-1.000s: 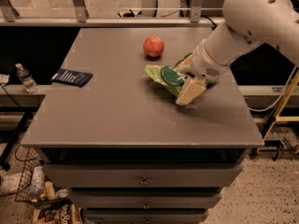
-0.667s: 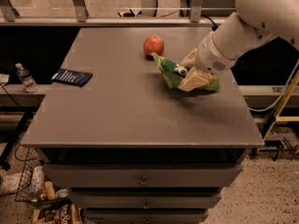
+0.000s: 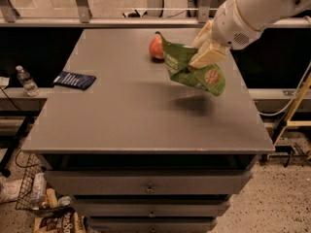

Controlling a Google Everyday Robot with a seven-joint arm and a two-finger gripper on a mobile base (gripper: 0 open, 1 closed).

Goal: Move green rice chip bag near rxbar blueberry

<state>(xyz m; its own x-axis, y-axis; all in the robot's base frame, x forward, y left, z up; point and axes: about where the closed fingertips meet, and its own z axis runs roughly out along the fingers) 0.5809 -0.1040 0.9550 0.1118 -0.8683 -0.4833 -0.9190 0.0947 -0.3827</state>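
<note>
Gripper: the gripper point(image 3: 201, 58), on a thick white arm point(image 3: 257, 8) reaching in from the upper right, hangs above the right rear part of the table; its beige fingers point(image 3: 210, 53) are pinched on the bag.
Bag: the green bag point(image 3: 182, 64) is crumpled, held in the air off the table top, hanging tilted below the fingers, with its shadow point(image 3: 192, 103) on the surface beneath.
Apple: the apple point(image 3: 156, 47) sits on the table just left of the bag, partly hidden behind it.
Bar: the blue bar point(image 3: 74, 79) lies flat near the table's left edge, well apart from the bag.
Table: grey table point(image 3: 121, 120) with drawers point(image 3: 146, 183) below.
Bottle: a water bottle point(image 3: 26, 80) stands on a ledge left of the table.
</note>
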